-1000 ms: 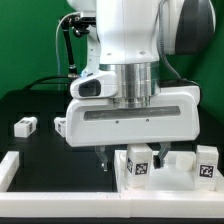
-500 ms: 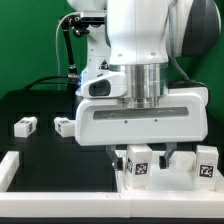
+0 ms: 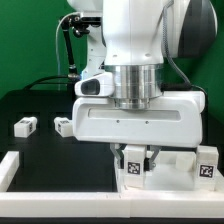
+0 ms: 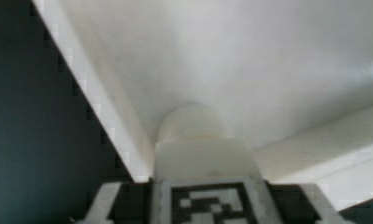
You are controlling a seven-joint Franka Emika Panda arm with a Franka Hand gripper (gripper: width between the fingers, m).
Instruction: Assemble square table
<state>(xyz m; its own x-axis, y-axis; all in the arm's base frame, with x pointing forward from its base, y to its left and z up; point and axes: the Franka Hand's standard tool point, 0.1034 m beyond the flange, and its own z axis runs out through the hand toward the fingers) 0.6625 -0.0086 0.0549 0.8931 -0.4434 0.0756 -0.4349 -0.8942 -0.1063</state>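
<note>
The square table's white panel lies at the front of the exterior view's right and fills the wrist view. A short white tagged leg stands upright on it and shows in the wrist view. My gripper is straight above it, with one finger on each side of the leg's tagged end, and is shut on it. A second tagged leg stands at the panel's far right. The gripper body leaves most of the panel in view.
Two small white parts lie on the black table at the exterior view's left. A white border bar runs along the front left corner. Cables and the arm's base stand behind.
The gripper shifted slightly toward the exterior view's right, staying over the leg. Its fingers have drawn in from a wide gap to the leg's sides.
</note>
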